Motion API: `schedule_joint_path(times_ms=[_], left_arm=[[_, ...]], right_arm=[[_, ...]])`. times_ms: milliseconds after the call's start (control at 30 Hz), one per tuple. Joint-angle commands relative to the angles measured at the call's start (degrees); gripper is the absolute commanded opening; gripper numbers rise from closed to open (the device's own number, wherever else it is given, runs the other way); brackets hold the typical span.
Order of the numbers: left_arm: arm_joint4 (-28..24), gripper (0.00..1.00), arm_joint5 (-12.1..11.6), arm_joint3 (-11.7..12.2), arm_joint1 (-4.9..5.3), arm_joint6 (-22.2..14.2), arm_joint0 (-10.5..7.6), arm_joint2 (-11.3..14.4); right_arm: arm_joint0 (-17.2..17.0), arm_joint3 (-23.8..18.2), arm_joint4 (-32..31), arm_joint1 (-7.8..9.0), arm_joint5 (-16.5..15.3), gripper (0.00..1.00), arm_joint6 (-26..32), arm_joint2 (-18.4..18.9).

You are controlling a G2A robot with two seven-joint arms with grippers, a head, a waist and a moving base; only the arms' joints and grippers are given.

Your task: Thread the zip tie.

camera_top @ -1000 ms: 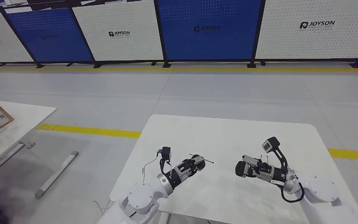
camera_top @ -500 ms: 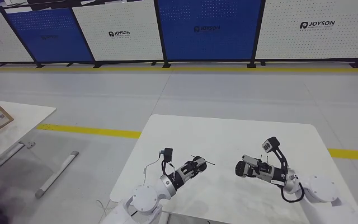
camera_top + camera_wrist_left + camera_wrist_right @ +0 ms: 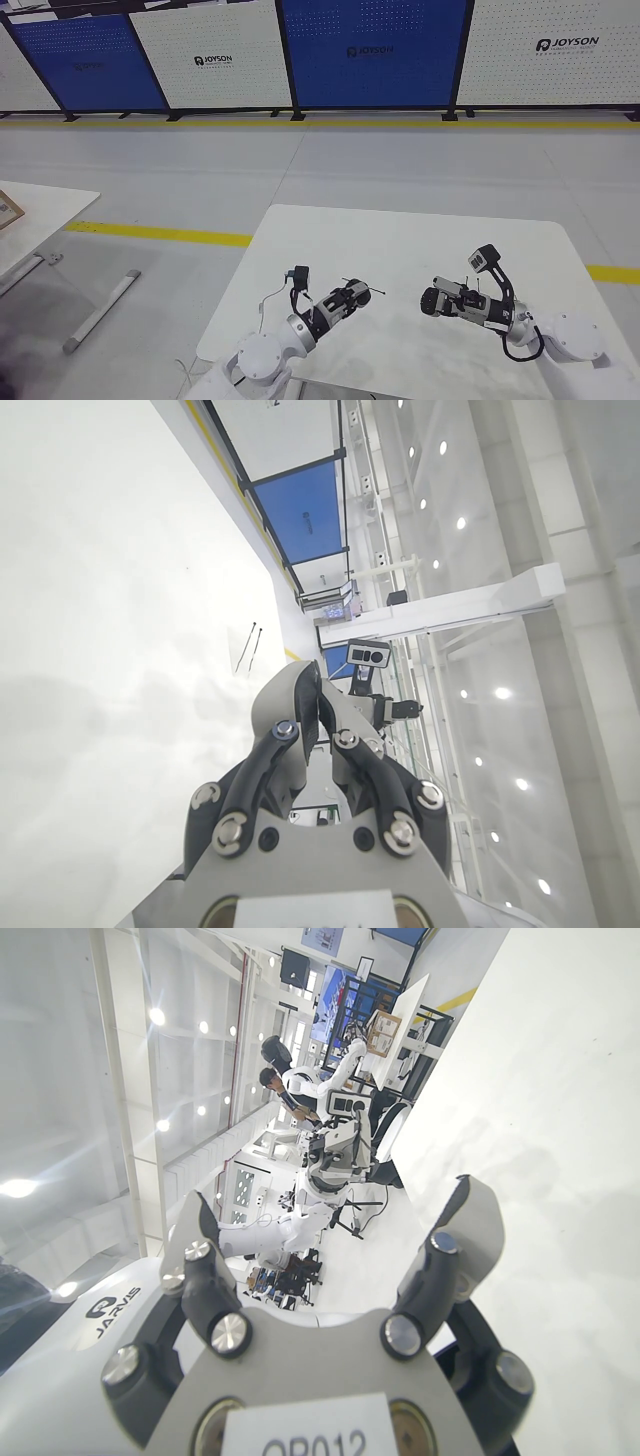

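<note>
Nudging a bit toward 3 o'clock over the last second, the left gripper (image 3: 355,294) has its fingers pinched tight on the thin black plastic zip tie (image 3: 374,290), which pokes out above the white table (image 3: 420,240) toward about 10 and 4 o'clock. The right gripper (image 3: 428,300) hasn't budged at 3 o'clock of it, fingers spread wide and empty, so I reckon it's just closing the gap and threading hasn't started

my left gripper (image 3: 311,672) and right gripper (image 3: 331,1193) have grey fingers (image 3: 480,1208), black links (image 3: 425,1273) and silver screws (image 3: 223,1328); behind them, white arms (image 3: 560,335).
</note>
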Motion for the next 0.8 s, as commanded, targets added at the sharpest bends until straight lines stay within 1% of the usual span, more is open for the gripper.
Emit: schedule_joint_path(times_ms=[0,233,267,300,367,467,600,633,667,700,767], left_arm=[[-0.3,0.0,0.0,0.0,-0.01,-0.1,0.04,0.0],[-0.3,0.0,0.0,0.0,-0.01,-0.1,0.04,0.0],[-0.3,0.0,0.0,0.0,-0.01,-0.1,0.04,0.0],[-0.3,0.0,0.0,0.0,-0.01,-0.1,0.04,0.0],[-0.3,0.0,0.0,0.0,-0.01,-0.1,0.04,0.0],[-0.3,0.0,0.0,0.0,-0.01,-0.1,0.04,0.0],[-0.3,0.0,0.0,0.0,-0.01,-0.1,0.04,0.0],[-0.3,0.0,0.0,0.0,-0.01,-0.1,0.04,0.0],[-0.3,0.0,0.0,0.0,-0.01,-0.1,0.04,0.0],[-0.3,0.0,0.0,0.0,-0.01,-0.1,0.04,0.0],[-0.3,0.0,0.0,0.0,-0.01,-0.1,0.04,0.0]], right_arm=[[0.0,0.0,0.0,0.0,0.0,1.0,0.0,0.0],[0.0,0.0,0.0,0.0,0.0,1.0,0.0,0.0],[0.1,-0.4,-1.1,0.06,0.5,1.0,-0.8,0.1],[0.5,-1.0,-2.9,0.23,1.4,1.0,-0.2,0.3],[1.2,-1.4,-5.1,0.71,3.6,1.0,0.3,1.9],[2.9,-2.4,-11.6,1.59,6.3,1.0,5.4,2.7],[4.6,-1.7,-15.4,2.06,6.7,1.0,8.0,3.2],[5.1,-1.0,-16.7,2.12,6.9,1.0,7.8,3.1],[5.8,-0.2,-19.4,2.2,7.4,1.0,6.3,3.2],[6.0,0.0,-19.9,2.04,6.9,1.0,3.8,2.9],[5.9,0.0,-18.9,1.94,6.5,1.0,3.4,3.0]])
